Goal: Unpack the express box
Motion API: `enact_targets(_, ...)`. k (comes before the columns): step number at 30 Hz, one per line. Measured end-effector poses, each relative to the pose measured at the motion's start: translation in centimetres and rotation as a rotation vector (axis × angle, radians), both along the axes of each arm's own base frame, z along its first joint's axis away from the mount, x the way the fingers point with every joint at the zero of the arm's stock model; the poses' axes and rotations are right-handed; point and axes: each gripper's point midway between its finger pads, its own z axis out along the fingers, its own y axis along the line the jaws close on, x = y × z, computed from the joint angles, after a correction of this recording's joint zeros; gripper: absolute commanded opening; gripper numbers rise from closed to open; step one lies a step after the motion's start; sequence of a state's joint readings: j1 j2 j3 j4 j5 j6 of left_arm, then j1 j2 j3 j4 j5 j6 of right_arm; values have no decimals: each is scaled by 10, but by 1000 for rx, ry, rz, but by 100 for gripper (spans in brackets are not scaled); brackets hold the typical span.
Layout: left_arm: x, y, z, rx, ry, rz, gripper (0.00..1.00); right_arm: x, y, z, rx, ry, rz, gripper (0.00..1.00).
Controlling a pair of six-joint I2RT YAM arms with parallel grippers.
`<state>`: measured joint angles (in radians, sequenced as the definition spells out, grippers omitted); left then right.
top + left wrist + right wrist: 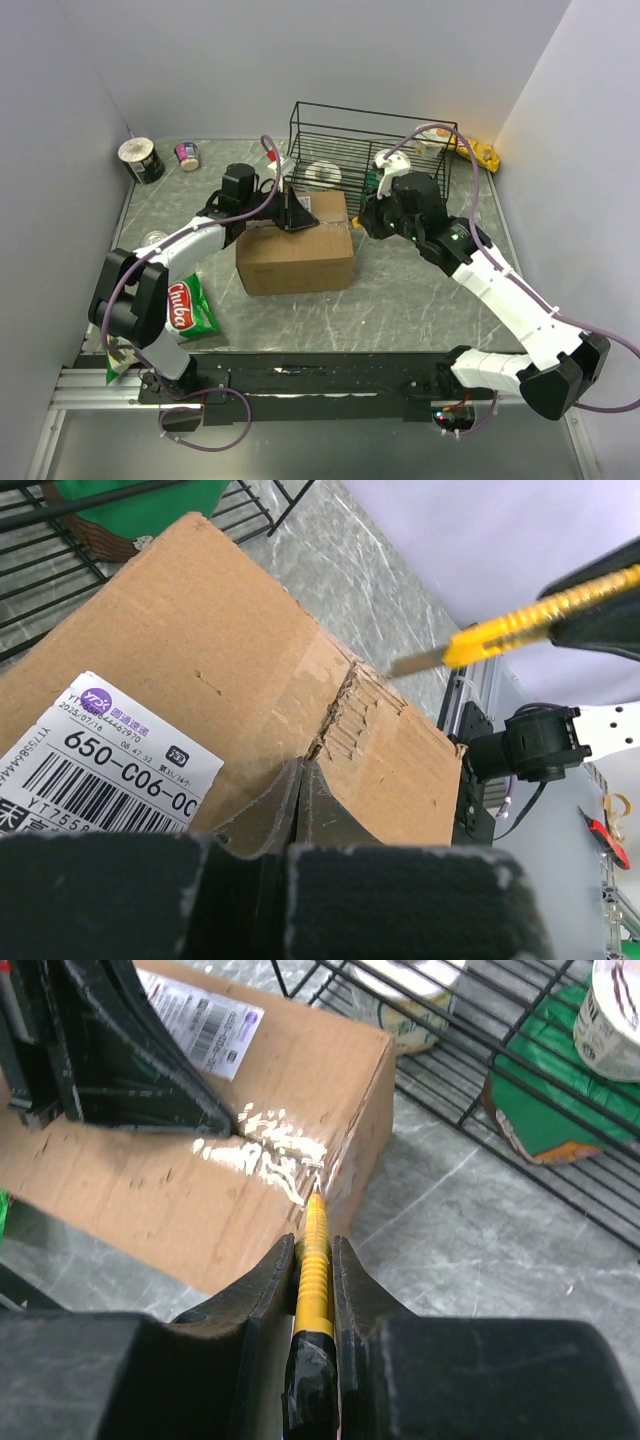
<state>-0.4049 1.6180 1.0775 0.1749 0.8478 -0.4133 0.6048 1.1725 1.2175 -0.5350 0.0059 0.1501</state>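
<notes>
From above, the brown corrugated cardboard express box [296, 262] sits mid-tabletop [410, 300], just in front of the black wire basket [370, 104]. The left hand [298, 216] bears on its top and the right hand [364, 216] is at its right edge.

Left wrist: the left fingers are together, tips pressed on the cardboard beside the white printed label [110, 765].

Right wrist: the right hand is clamped on the yellow plastic utility knife [313, 1260], blade tip at the taped seam. A shallow, steady cut along the seam, kept away from the left fingers, looks best. Blade depth and the box's contents are hidden.
</notes>
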Motion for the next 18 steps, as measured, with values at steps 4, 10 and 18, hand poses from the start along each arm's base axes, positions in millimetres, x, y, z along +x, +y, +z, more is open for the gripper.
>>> enact_targets(4, 2, 0, 0, 1, -2, 5, 1, -16, -5, -6, -10, 50, 18, 0)
enact_targets(10, 7, -1, 0, -1, -16, 17, 1, -45, -14, -20, -42, 152, 61, 0)
enact_targets(18, -7, -11, 15, -11, -64, -97, 62, -26, -41, -11, -58, 119, -18, 0)
